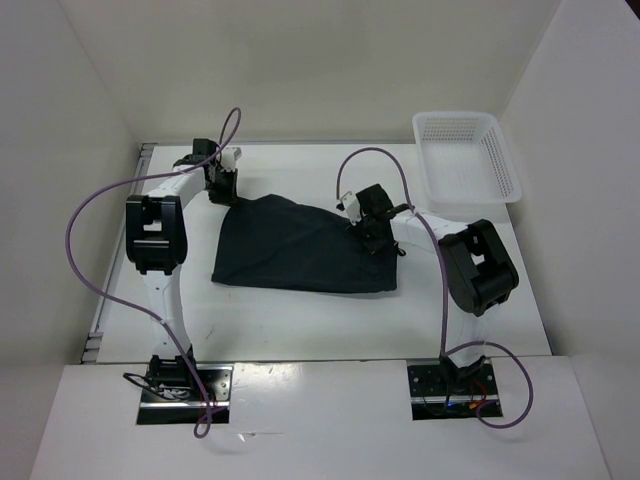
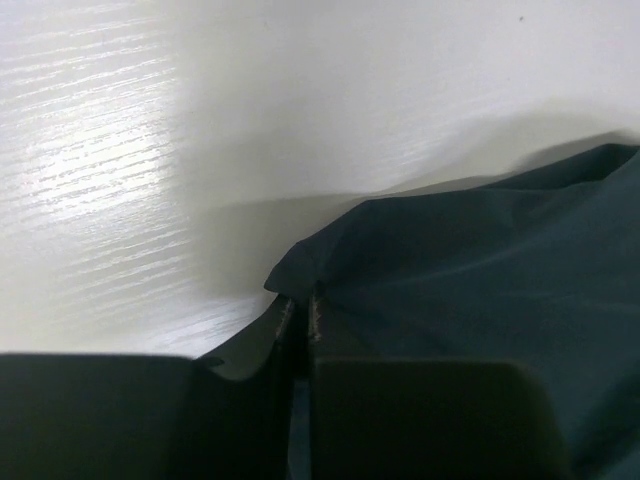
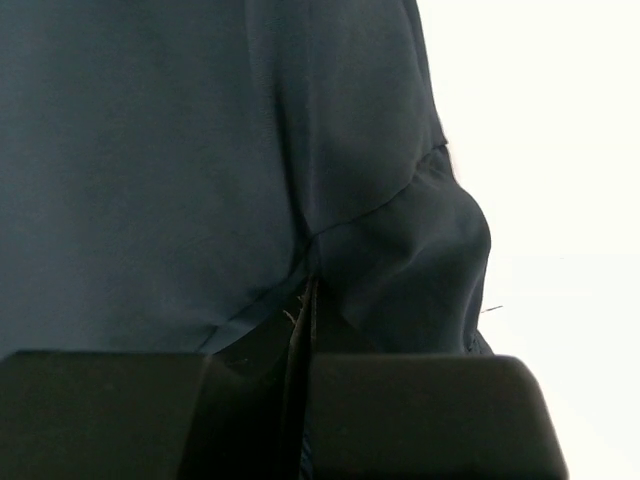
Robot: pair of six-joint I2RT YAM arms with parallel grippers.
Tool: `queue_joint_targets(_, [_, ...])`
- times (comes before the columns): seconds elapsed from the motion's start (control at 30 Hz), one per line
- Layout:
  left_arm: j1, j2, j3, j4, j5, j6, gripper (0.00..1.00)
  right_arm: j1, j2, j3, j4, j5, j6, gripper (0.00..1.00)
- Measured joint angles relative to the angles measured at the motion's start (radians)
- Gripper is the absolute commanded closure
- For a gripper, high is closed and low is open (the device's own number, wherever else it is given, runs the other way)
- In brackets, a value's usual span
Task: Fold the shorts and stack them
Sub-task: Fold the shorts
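One pair of dark navy shorts (image 1: pixel 300 250) lies spread on the white table in the top view. My left gripper (image 1: pixel 222 190) is shut on the shorts' far left corner; the left wrist view shows the fabric (image 2: pixel 470 260) pinched between the closed fingers (image 2: pixel 300 320). My right gripper (image 1: pixel 372 232) is shut on the shorts near their far right edge; the right wrist view shows dark cloth (image 3: pixel 200 150) gathered into the closed fingers (image 3: pixel 305 310).
A white plastic mesh basket (image 1: pixel 466 155) stands at the far right corner of the table (image 1: pixel 300 320). White walls enclose the table on the left, back and right. Purple cables loop over both arms.
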Motion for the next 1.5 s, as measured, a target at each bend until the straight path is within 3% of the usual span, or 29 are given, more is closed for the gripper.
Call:
queue_joint_targets(0.3, [0.037, -0.001, -0.002, 0.000, -0.016, 0.000, 1.00, -0.029, 0.026, 0.002, 0.061, 0.103, 0.022, 1.00])
queue_joint_targets(0.43, [0.041, -0.005, -0.010, 0.000, -0.029, 0.000, 0.96, -0.044, 0.031, 0.032, 0.076, 0.132, 0.041, 1.00])
queue_joint_targets(0.6, [0.033, -0.008, -0.010, 0.000, -0.049, 0.001, 0.94, -0.054, 0.031, 0.102, 0.069, 0.154, 0.045, 0.78])
queue_joint_targets(0.83, [0.023, -0.010, -0.010, 0.000, -0.063, 0.002, 0.90, -0.116, -0.022, 0.167, 0.009, 0.109, 0.048, 0.60])
queue_joint_targets(0.93, [0.017, -0.010, -0.010, 0.000, -0.067, 0.003, 0.85, -0.134, -0.069, 0.145, -0.038, 0.063, 0.025, 0.44])
queue_joint_targets(1.23, [-0.004, -0.043, -0.016, -0.005, -0.098, 0.002, 0.81, -0.151, -0.165, -0.040, -0.156, -0.084, -0.063, 0.20])
queue_joint_targets(1.5, [-0.019, -0.056, -0.022, -0.008, -0.150, 0.003, 0.81, -0.304, -0.156, -0.049, -0.161, -0.211, 0.002, 0.17])
